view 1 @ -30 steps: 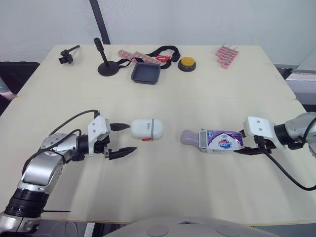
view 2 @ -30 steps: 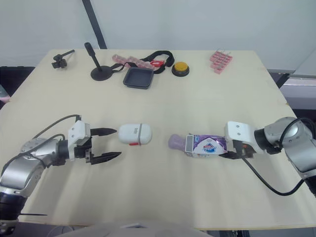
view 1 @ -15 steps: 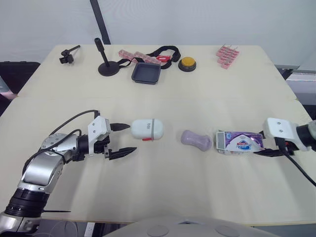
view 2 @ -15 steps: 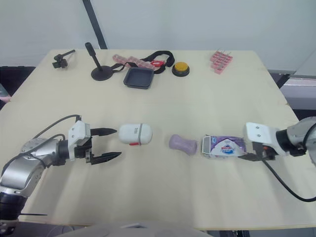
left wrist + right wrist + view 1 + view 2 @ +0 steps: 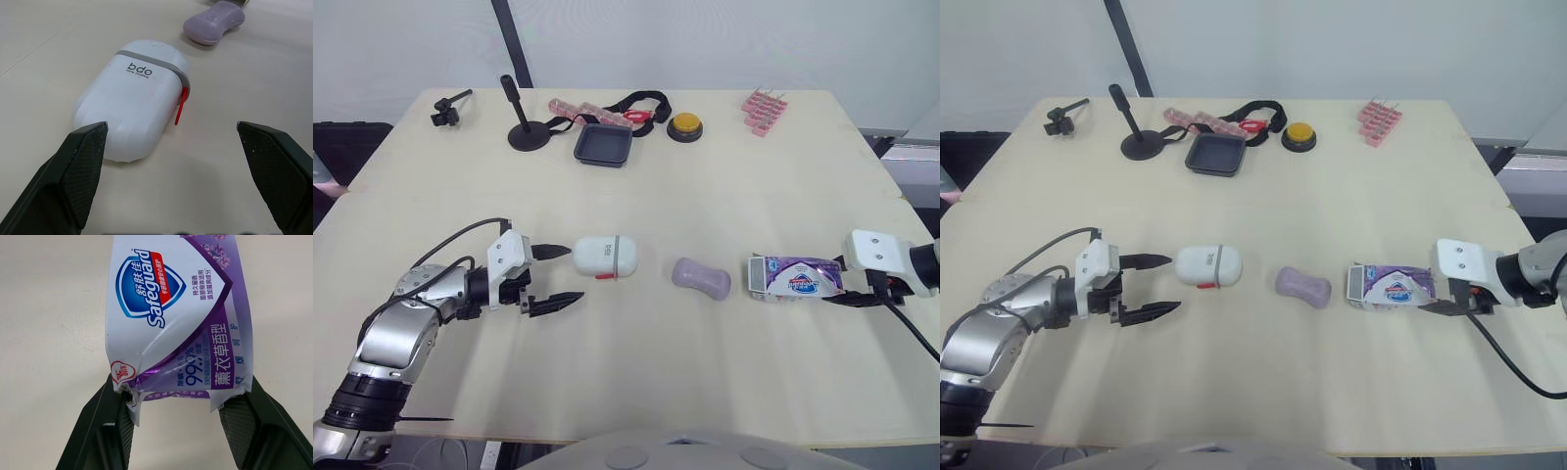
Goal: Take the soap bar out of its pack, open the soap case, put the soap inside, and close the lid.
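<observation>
The right tool [image 5: 832, 282] has drawn the pack [image 5: 793, 277] away toward 3 o'clock. The soap bar [image 5: 701, 277] now lies fully out on the desk [image 5: 705, 196], clear of it.

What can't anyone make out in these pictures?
Inside of the soap pack: too small in the head views; its printed face covers it in the right wrist view.
Underside of the soap case: hidden by its own body in the left wrist view.
Stamp on the soap bar: too small to read in the left wrist view.
Far pink pieces: too small to identify in the head views.
</observation>
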Tool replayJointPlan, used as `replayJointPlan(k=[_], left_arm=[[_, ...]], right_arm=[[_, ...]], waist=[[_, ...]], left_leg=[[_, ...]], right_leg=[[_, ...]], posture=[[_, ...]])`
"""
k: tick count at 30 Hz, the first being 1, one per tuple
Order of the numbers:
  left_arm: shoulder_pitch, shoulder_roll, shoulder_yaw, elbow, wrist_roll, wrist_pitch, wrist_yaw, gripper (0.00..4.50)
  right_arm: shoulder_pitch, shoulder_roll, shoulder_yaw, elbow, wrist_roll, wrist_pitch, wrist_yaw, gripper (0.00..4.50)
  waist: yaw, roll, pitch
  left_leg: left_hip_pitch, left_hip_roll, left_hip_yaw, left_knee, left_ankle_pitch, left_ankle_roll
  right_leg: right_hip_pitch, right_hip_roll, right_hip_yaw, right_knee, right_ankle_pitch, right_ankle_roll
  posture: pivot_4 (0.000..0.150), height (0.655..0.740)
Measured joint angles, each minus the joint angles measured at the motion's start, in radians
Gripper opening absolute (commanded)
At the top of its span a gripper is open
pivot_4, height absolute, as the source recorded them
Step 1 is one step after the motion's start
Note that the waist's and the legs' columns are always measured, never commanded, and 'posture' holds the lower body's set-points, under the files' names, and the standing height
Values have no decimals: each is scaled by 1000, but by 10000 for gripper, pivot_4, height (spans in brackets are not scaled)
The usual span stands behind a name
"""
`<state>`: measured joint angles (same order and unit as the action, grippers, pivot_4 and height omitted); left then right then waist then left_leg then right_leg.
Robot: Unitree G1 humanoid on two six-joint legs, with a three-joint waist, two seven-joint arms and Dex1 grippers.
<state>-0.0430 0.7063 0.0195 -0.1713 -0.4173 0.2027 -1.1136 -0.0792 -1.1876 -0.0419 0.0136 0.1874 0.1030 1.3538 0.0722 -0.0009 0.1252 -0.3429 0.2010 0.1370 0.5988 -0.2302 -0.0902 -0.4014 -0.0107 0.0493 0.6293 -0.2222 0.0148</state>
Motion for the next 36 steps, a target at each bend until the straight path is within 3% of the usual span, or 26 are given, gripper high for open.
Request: replayJointPlan(k=[2, 4, 8, 12, 20, 25, 31, 32, 36], left_arm=[[-1, 0, 1, 0, 0, 0, 0, 45000], [-26, -14, -2, 14, -1, -1, 0, 45000], [-48, -14, 0, 22, -1, -11, -2, 45000], [-49, -24, -5, 34, 0, -17, -3, 45000], [-41, -28, -10, 34, 0, -18, 2, 45000], [-35, -30, -11, 34, 7, -24, 8, 45000], [-49, -40, -27, 37, 19, -34, 10, 45000], [-49, -41, -29, 38, 19, -35, 9, 45000], [-58, -41, -30, 45, 20, -38, 7, 45000]], right_arm=[[1, 21, -20, -13, 11, 56, -34, 23783], [-43, 239, -210, -81, 103, 388, -324, 23783], [-41, 293, -297, -177, 163, 655, -507, 23783], [-31, 294, -302, -275, 198, 727, -547, 23783], [-16, 292, -301, -261, 197, 771, -589, 23783], [-23, 273, -289, -97, 146, 822, -669, 23783], [-30, 273, -275, -79, 143, 822, -678, 42706], [-30, 273, -269, -79, 140, 818, -678, 44502], [-16, 273, -254, -86, 138, 805, -672, 44502]], waist=[[0, 0, 0], [0, -2, 0], [10, 4, -1], [8, 4, -1], [7, 4, -1], [7, 4, -1], [3, 5, 0], [3, 5, 0], [8, 5, 0]], left_leg=[[0, 0, 0, 0, 0, 0], [0, -1, 0, 2, 0, 0], [-1, -2, 1, 1, 1, -2], [-1, -1, 1, 0, 2, -5], [-1, -1, 1, 0, 3, -7], [-1, -2, 1, -1, 3, -8], [1, -2, 2, -4, 4, -9], [1, -2, 2, -4, 4, -9], [1, -2, 3, -4, 4, -9]], right_leg=[[0, 0, 0, 0, 0, 0], [-1, 1, 1, 2, 0, 0], [-3, 0, 1, 3, 0, 0], [-3, 1, 1, 2, 0, 0], [-3, 1, 1, 1, 0, 1], [-1, 0, 1, -1, 0, 1], [-1, 1, 2, -1, 3, 5], [-1, 1, 2, -1, 3, 5], [-1, 1, 2, -1, 3, 5]], posture=[[1500, 7400], [1500, 7400], [1500, 7400], [1500, 7400], [1500, 7400], [1500, 7400], [1500, 7400], [1500, 7400], [1500, 7400]])
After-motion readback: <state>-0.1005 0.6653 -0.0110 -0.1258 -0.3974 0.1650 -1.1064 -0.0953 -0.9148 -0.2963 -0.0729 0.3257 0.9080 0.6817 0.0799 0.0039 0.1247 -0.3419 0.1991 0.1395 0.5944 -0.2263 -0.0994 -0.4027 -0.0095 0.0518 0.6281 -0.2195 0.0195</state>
